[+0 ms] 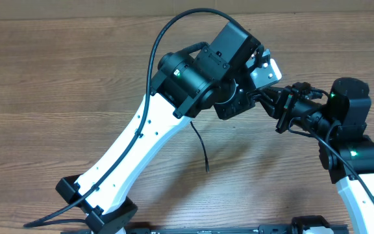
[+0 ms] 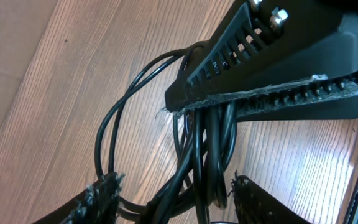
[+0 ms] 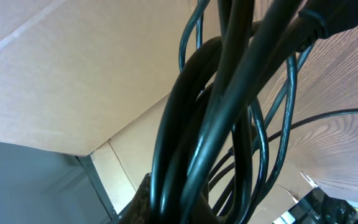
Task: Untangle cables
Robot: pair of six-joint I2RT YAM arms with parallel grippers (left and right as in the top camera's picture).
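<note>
Black cables [image 2: 207, 143] hang in a looped bundle between my two claws, above the wooden worktop [image 1: 57, 78], toward its far edge and right of the middle. My right claw [image 2: 179, 102] is closed on the cables, its ridged fingers [image 2: 241, 43] pinching several strands together near the top of the bundle. My left claw [image 2: 176, 193] sits just below with its jaws apart, and the bundle passes between them with a gap on one side. One thin loop bows out sideways. A loose end [image 1: 202, 146] shows beside my left arm [image 1: 135, 149], over the worktop's middle.
</note>
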